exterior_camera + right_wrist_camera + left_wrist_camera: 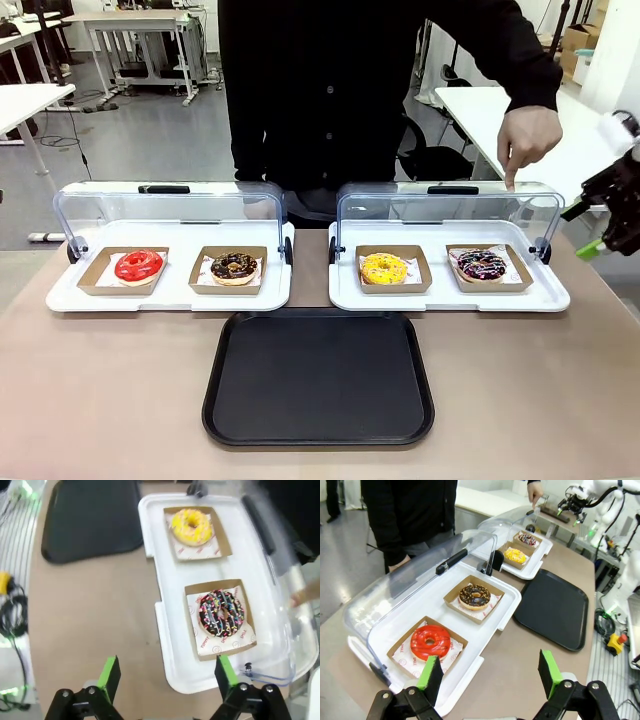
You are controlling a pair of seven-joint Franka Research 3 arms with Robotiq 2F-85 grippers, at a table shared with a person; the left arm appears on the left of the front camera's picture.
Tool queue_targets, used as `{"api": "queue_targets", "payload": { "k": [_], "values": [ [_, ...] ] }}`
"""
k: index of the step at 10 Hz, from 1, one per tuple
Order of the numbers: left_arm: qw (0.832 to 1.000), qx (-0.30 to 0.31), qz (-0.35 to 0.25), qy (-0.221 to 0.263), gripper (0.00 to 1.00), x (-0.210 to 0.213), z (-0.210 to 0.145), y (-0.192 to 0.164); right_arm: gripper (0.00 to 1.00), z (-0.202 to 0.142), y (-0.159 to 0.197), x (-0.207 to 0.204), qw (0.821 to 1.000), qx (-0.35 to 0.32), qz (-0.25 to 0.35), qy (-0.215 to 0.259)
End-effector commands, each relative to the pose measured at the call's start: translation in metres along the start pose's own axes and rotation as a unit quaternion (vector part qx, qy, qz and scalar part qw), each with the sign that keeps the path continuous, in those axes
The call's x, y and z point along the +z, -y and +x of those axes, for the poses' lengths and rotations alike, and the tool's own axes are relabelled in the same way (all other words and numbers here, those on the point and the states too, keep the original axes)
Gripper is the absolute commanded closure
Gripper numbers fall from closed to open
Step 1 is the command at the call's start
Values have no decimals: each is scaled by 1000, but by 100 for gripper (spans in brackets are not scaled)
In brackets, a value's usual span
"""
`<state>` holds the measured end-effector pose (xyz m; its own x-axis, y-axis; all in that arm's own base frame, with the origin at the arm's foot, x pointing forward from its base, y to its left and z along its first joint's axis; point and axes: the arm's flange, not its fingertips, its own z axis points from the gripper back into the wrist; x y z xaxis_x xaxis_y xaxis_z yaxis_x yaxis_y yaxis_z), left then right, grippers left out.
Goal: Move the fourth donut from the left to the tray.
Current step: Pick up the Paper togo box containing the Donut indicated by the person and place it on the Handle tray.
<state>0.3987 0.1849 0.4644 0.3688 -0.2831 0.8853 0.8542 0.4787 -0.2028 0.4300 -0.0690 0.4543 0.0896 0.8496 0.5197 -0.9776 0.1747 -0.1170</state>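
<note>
- The donut (481, 265) is sitting beyond the tray's (318, 380) far right corner, a hand (525, 140) propping the lid (450, 205) for access.
- Your right gripper (165, 675), hovering right of the tray, and left gripper (490, 680) are both holding fingers released.

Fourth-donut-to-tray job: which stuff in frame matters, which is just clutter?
Job:
- fourth donut, chocolate with pink-white drizzle
- black tray
- right gripper, open, looking down on that donut

Clutter:
- red donut
- chocolate donut with tan sprinkles
- yellow donut
- left display tray
- left gripper, open
</note>
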Motion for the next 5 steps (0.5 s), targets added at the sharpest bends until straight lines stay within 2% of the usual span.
{"api": "queue_targets", "payload": {
  "k": [1, 4, 5],
  "values": [
    [1000, -9, -4, 5, 0, 1, 0, 1, 0, 1, -15, -24, 997, 51, -38, -41],
    [1000, -9, -4, 5, 0, 1, 0, 1, 0, -3, -18, -55, 990, 70, -77, -92],
    [1000, -9, -4, 5, 0, 1, 0, 1, 0, -5, -17, -52, 993, 57, -70, -78]
  ]
}}
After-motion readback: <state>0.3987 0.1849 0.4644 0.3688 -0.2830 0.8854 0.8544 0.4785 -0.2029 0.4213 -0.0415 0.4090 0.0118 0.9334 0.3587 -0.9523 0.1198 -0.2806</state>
